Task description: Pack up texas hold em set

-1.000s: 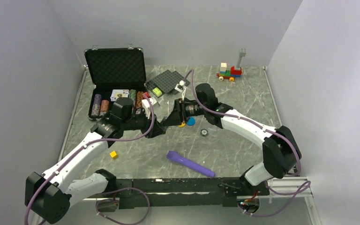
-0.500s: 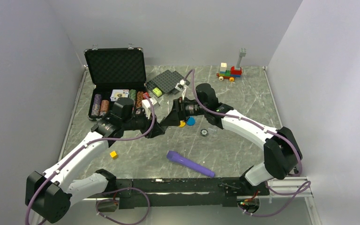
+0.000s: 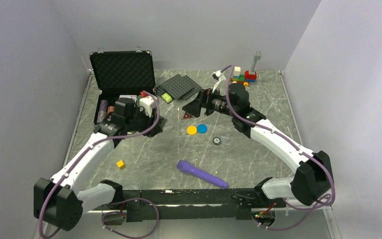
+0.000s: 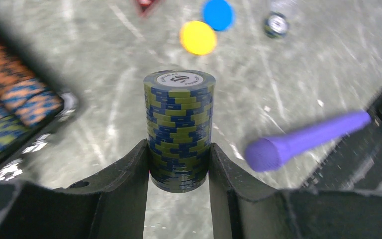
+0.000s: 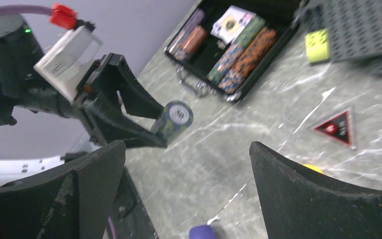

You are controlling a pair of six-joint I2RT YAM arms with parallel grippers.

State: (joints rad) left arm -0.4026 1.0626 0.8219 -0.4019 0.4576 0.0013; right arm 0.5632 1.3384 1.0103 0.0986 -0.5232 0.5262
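My left gripper is shut on a blue-and-olive striped chip stack, held tipped well over above the table. From above, the left gripper hovers just in front of the open black case. The case holds several chip stacks and playing cards. My right gripper stands wide open with nothing in it. In the top view the right gripper is over the dark red triangle. The yellow disc and blue disc lie mid-table.
A purple cylinder lies near the front, with a small yellow cube to its left. A small round black piece sits right of the discs. Dark grey studded plates are behind the triangle, and a toy brick train is at the back.
Both grippers met over the discs a second ago. The right one has opened wide and drawn back toward the far side. The left has swung toward the case with the chip stack.
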